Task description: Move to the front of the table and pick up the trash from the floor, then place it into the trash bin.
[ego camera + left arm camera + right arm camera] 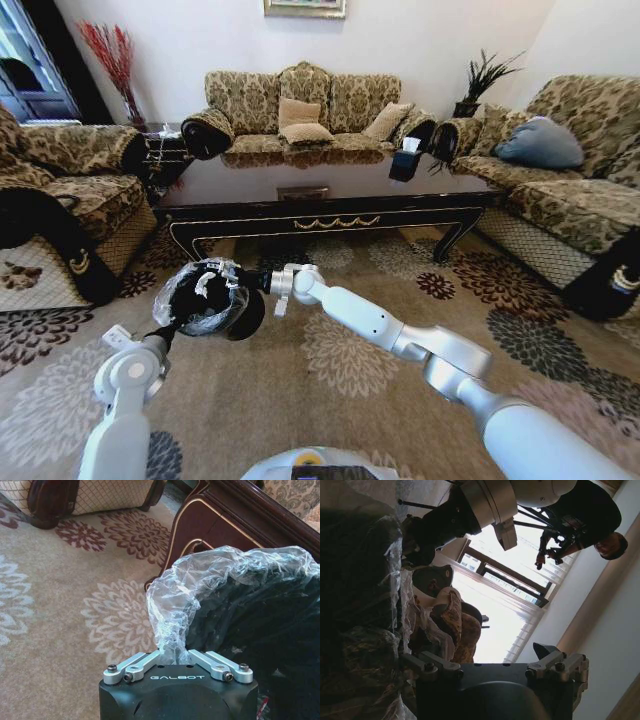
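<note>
Left gripper (172,656) closed on the liner rim of the trash bin (207,298), holding it off the carpet before the table (330,205). Right gripper (250,282) at the bin's mouth; fingers wide open.

Open flowered carpet (330,360) at six o'clock, trash bin (205,300) held up off it at ten, table (330,205) barring twelve, sofas closing nine and three.
</note>
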